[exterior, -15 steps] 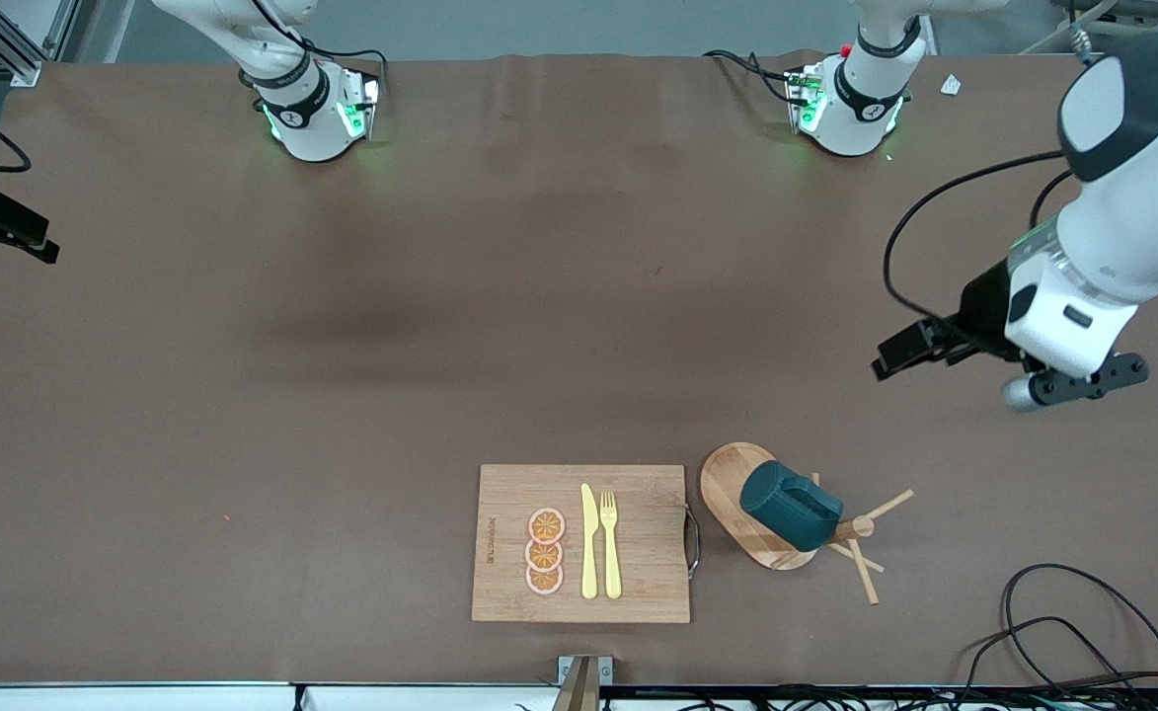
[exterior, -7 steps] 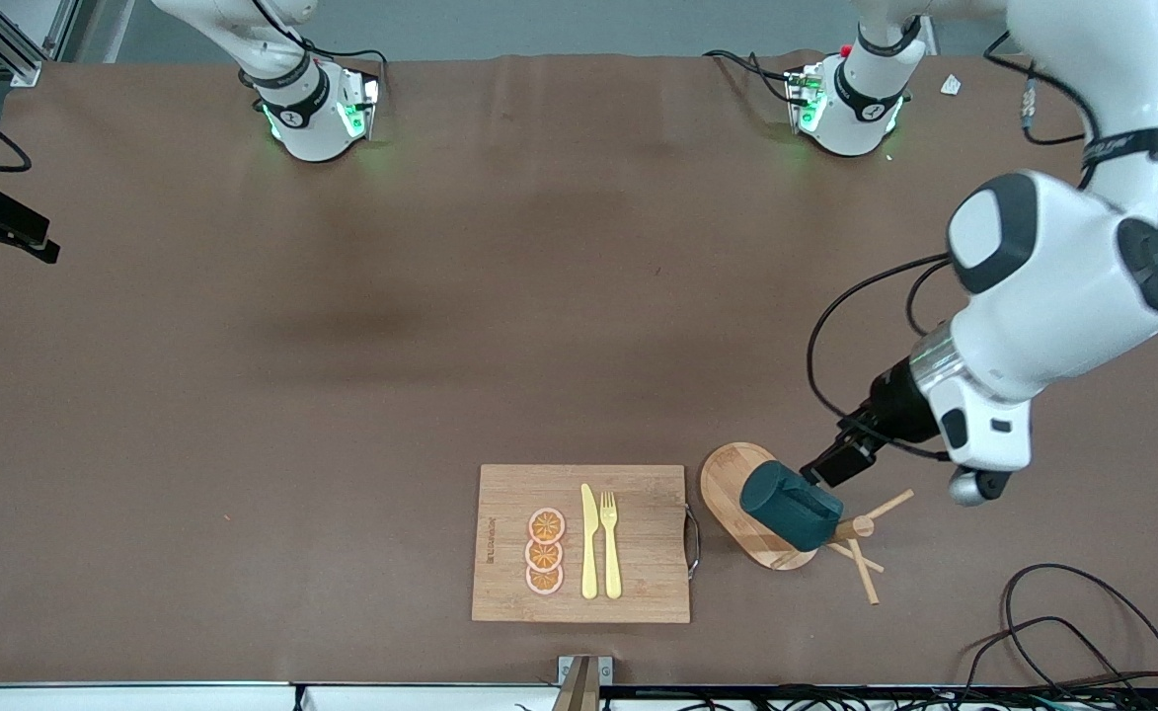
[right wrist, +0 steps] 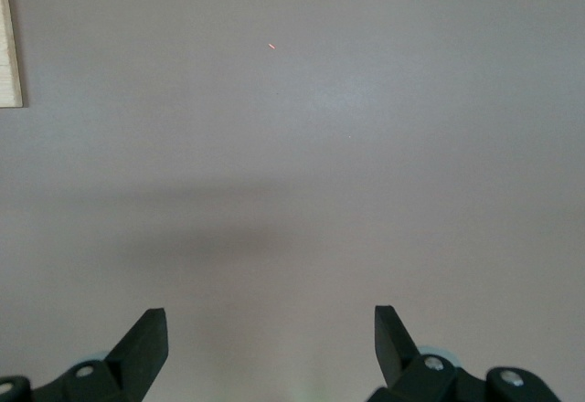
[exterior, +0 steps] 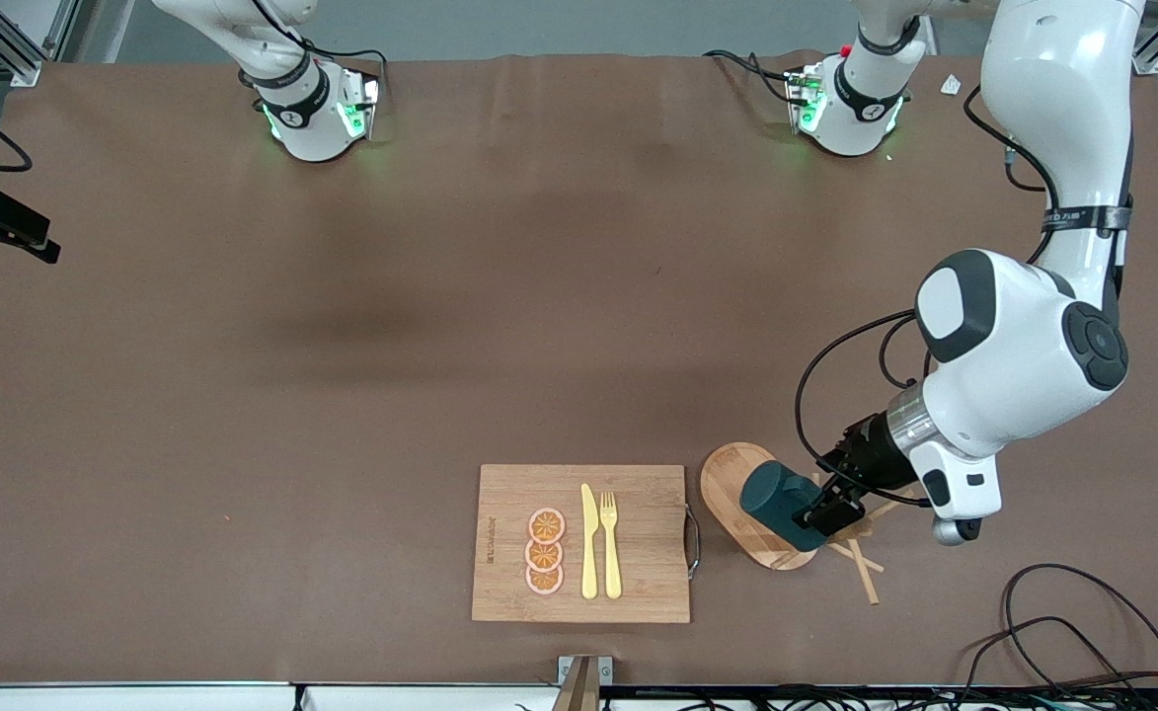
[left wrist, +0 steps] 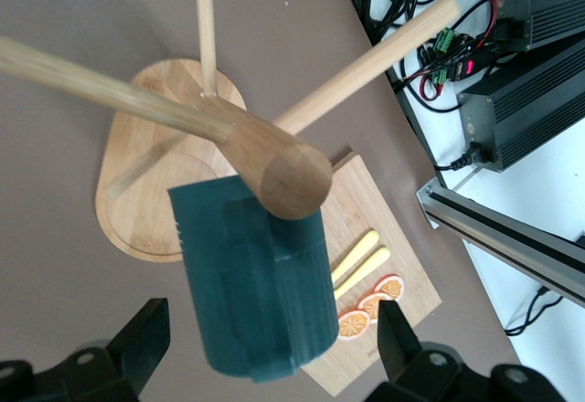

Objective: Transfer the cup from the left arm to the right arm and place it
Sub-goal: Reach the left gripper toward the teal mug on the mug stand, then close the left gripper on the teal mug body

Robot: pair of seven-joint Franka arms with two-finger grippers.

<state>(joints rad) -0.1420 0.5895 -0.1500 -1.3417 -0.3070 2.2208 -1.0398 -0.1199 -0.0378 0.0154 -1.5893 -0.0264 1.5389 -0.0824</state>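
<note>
The dark teal cup hangs tilted on a peg of a wooden mug tree, near the front camera toward the left arm's end of the table. My left gripper is open at the cup. In the left wrist view the cup lies between the spread fingers, with a gap on each side, under the tree's thick wooden post. My right gripper is open and empty over bare brown table; it waits and it shows at the far left edge of the front view.
A wooden cutting board beside the mug tree carries three orange slices, a yellow knife and a yellow fork. Thin pegs stick out from the tree. Black cables lie at the table's front corner.
My left arm has swung down from over the left arm's end of the table to the mug tree, and its open gripper now straddles the cup. The cup and right arm have not moved.
</note>
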